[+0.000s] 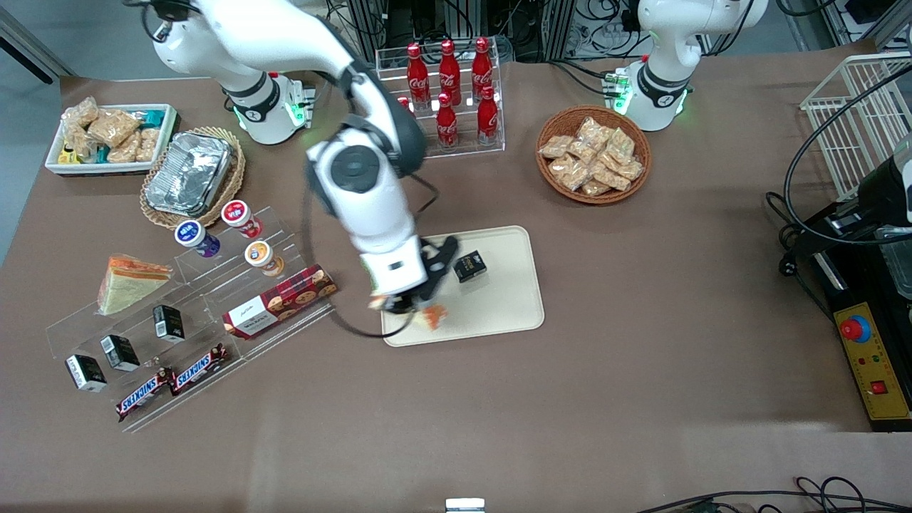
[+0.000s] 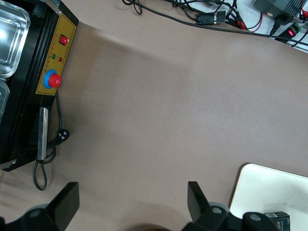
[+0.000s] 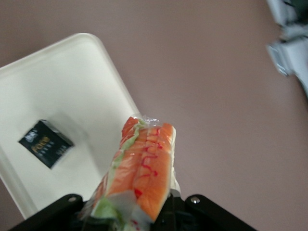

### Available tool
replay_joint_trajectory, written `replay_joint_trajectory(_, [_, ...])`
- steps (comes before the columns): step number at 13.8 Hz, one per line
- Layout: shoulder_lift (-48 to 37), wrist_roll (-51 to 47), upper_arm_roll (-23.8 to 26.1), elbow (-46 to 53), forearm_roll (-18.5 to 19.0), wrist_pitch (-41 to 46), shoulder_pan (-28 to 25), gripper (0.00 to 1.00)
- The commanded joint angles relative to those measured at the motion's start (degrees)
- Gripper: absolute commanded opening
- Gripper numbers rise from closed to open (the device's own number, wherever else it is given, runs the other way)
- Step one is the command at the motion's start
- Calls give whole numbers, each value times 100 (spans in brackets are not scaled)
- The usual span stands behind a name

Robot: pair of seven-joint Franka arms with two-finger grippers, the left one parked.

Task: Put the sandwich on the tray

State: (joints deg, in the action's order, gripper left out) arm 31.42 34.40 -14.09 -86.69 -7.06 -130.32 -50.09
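right arm's gripper [image 1: 412,305] moving high over the tray's [image 1: 499,313] corner nearest the front camera and toward the working arm's end; its fingers are clamped on the sandwich [image 3: 139,173], which hangs in the pincer clear of the tray surface; from the wrist camera the sandwich shows an orange face with red streaks and a green leafy edge, wrapped in clear film, projecting forward out of the fingers; in the front view only a small orange tip of it [image 1: 433,316] peeks out just below the wrist.

the tray lies directly beneath and ahead of the pincer; a small black box [image 1: 470,266] already sits on it, a little farther from the front camera than the pincer and apart from it; a second sandwich wedge [image 1: 127,283] stands on the clear display steps [image 1: 178,313], well apart from the pincer, toward the working arm's end of the table.

handling, as a judgement: the sandwich looks light and soft, its bread easily crushed and its film wrap likely slippery (a firm squeeze would dent it, a slack one could let it slide); the broad flat faces, near the thick end, seem the best place to hold; bare tray just ahead of the pincer, short of the black box, looks the safest spot for release.
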Motion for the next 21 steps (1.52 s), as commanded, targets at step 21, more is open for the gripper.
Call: replay_joint_trajectory(21, [1349,3354,601,73,-893,-1329,342,0])
